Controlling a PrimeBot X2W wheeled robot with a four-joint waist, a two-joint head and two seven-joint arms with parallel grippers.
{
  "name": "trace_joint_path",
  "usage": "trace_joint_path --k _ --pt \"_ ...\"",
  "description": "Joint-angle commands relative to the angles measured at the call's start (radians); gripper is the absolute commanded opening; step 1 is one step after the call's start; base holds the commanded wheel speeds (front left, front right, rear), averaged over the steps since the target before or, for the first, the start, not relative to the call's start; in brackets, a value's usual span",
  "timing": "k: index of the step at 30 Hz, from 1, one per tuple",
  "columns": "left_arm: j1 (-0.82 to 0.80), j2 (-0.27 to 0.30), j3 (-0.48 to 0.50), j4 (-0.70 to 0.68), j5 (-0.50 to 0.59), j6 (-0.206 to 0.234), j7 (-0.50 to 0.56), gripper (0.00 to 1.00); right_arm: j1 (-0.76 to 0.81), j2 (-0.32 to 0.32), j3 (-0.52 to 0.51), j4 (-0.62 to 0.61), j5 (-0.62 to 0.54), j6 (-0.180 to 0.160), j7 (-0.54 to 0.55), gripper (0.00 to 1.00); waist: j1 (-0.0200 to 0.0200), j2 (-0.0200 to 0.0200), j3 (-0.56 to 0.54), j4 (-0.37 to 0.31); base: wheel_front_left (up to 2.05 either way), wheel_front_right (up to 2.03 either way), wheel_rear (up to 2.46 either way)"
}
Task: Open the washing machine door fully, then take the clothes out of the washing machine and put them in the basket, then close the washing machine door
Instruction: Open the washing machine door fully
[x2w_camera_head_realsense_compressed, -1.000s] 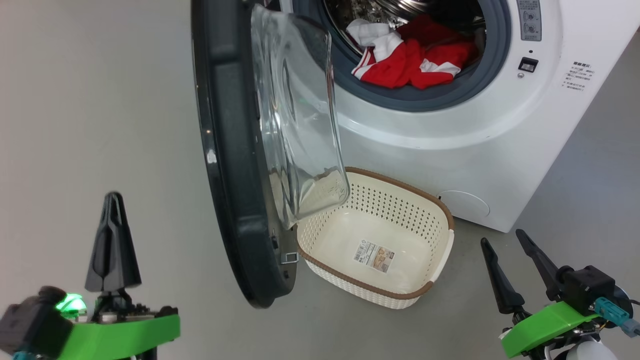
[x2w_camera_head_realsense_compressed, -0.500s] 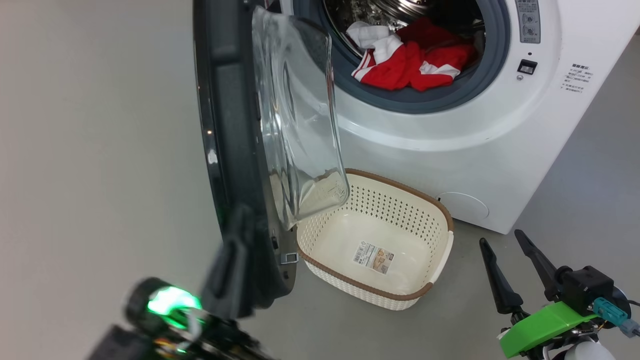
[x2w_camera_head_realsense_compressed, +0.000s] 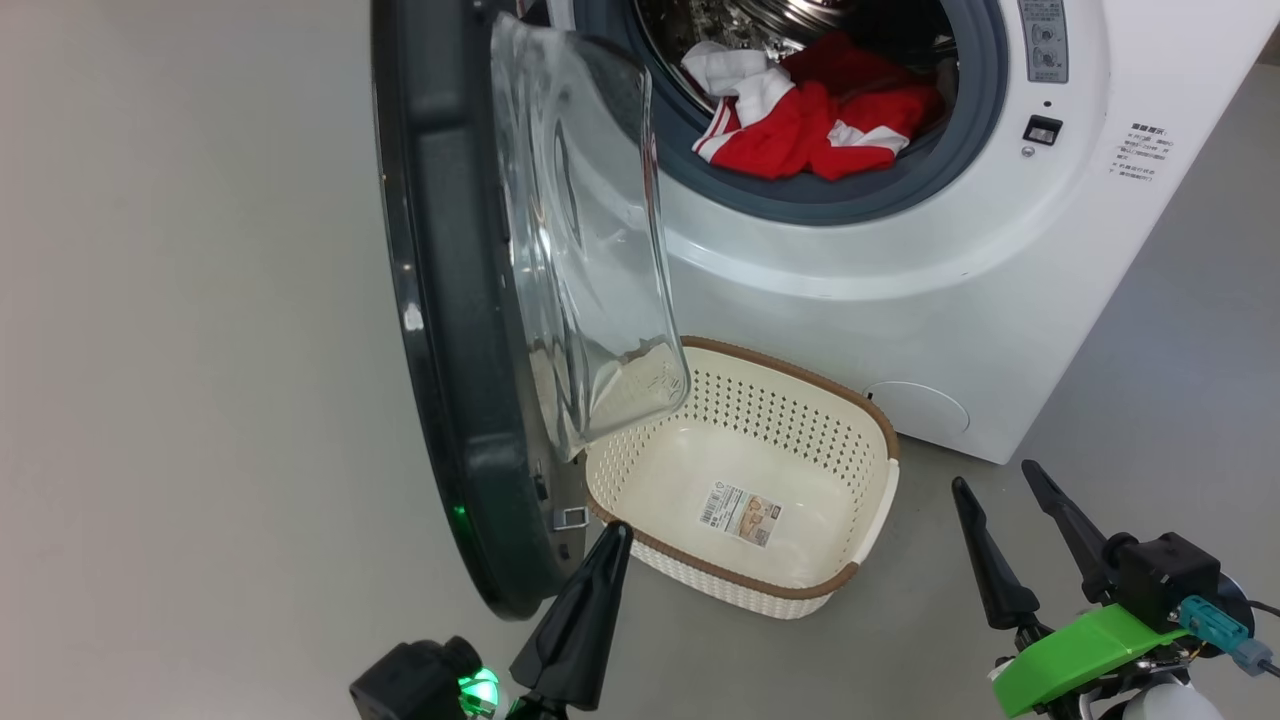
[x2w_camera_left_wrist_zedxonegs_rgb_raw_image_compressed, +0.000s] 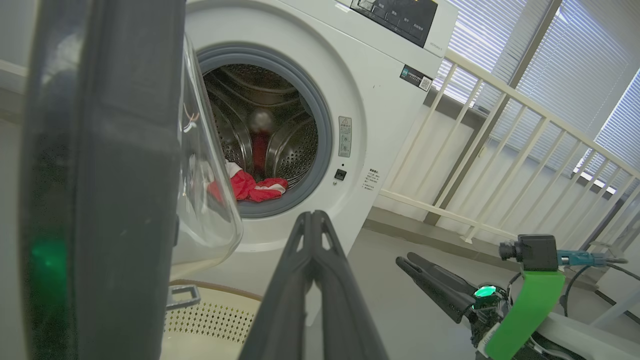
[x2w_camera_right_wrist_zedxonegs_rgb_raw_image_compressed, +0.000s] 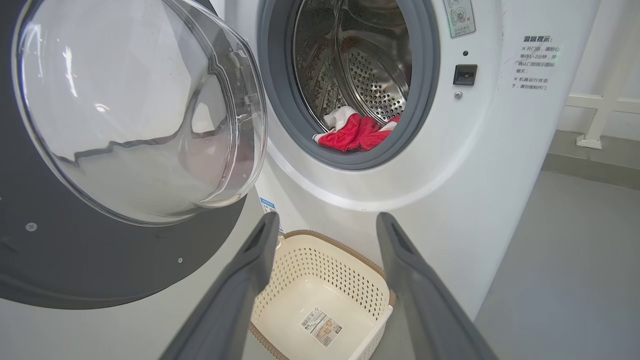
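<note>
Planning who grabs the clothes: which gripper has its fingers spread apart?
The right gripper: its fingers stand apart in a V. The left gripper has its fingers pressed together near the washing machine door.

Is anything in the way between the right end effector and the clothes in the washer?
Nothing visible blocks the right end effector. The door stands open to the left, and the clothes lie at the drum's front lip. The basket sits on the floor below the opening, under that path.
</note>
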Motion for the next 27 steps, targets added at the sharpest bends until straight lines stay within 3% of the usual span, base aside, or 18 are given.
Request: trace_joint_path --k 1,12,27 --pt "-0.034 0.002 0.026 -0.01 -0.007 0.008 -0.002 0.0 -0.016 -0.003 0.026 -0.023 0.001 0.002 -0.012 1.0 0.0001 0.0 -0.001 -0.001 0.0 0.0 0.0" --pt "-0.069 0.002 0.066 0.113 -0.056 0.04 -0.009 0.0 -0.014 -0.003 0.032 -0.027 0.009 0.002 -0.012 1.0 0.0001 0.0 -0.006 -0.003 0.0 0.0 0.0" --pt "-0.08 0.002 0.136 0.161 -0.096 0.049 -0.013 0.0 -0.008 -0.003 0.026 -0.038 0.002 0.002 -0.012 1.0 0.0001 0.0 -0.009 0.004 0.0 0.0 0.0"
